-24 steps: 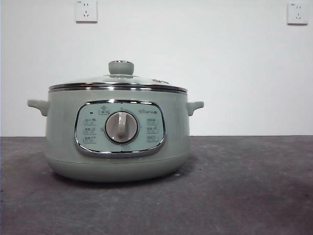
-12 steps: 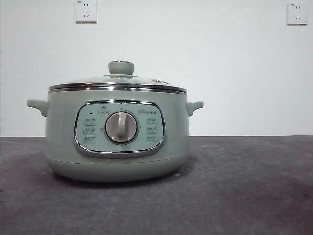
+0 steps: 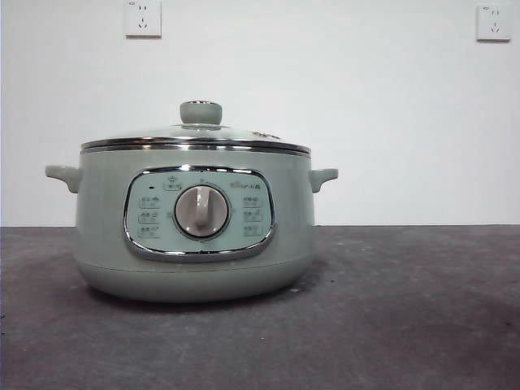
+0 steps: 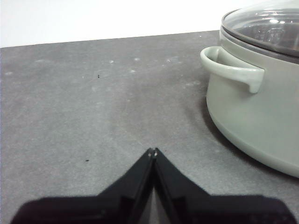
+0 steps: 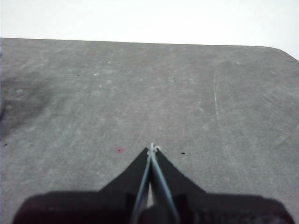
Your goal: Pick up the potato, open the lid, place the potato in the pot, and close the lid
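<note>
On the dark grey table (image 3: 406, 309) the pot (image 3: 195, 236) sits left of centre in the front view, dial panel (image 3: 200, 213) facing the camera, both side handles clear. Lid (image 3: 195, 138) is seated flat on the rim, knob (image 3: 201, 112) upright on top. Glass is fogged or reflective, so I can't make out the contents from any view.

Potato: not visible anywhere. Not on the table in the front view, not in either wrist view. It may be inside already, or out of frame; can't tell which.

Left gripper (image 4: 153, 151) hangs low over bare table, near the pot's side handle (image 4: 231, 70) but apart from it; jaws pressed together, nothing held. Right gripper (image 5: 152, 148) sits over empty tabletop, well away from the pot, jaws likewise closed tip to tip and empty. Neither arm shows in the front view, so both read as parked.

Judgement: either nothing has started or the whole sequence is done; lid-on, empty-jaw state fits both. If it is the start, the next move needs the potato located first, then jaws opened wide enough for a broad oval body before descending.
</note>
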